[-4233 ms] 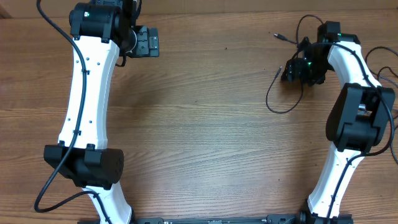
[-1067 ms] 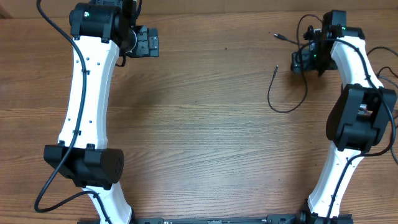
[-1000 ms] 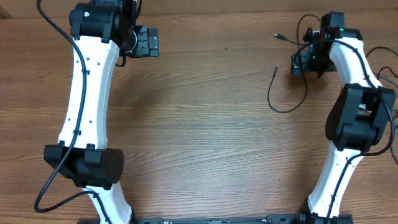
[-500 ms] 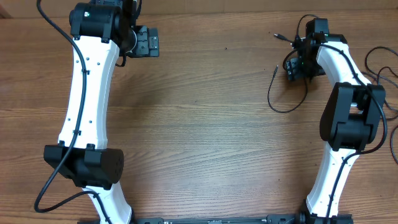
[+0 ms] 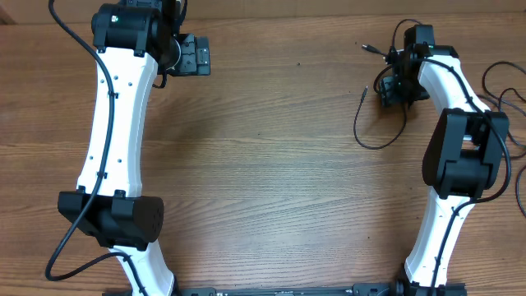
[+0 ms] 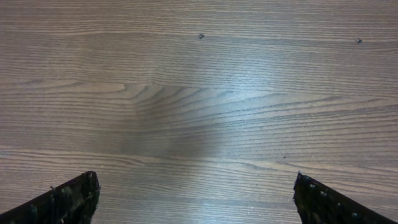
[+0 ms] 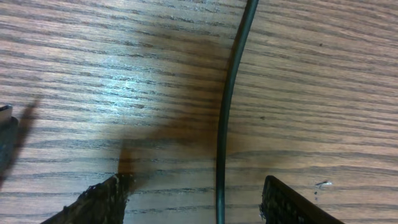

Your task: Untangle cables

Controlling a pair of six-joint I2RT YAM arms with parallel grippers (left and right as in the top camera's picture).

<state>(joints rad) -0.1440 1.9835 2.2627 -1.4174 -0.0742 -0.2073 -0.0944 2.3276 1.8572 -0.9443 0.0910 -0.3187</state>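
From overhead the right gripper (image 5: 393, 86) hid part of the cables (image 5: 355, 125), and their plugs (image 5: 367, 48) were too small to identify. At the right wrist, one cable (image 7: 224, 130) ran off the top and bottom edges; the left edge cut a dark object (image 7: 5, 137).

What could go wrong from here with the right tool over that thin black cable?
The thin black cable lies flat on the wooden table between the right tool's open jaws, so they might slip over it. Cable loops gather by that tool, so pulling may tighten the tangle. The left tool is far away, anchoring nothing.
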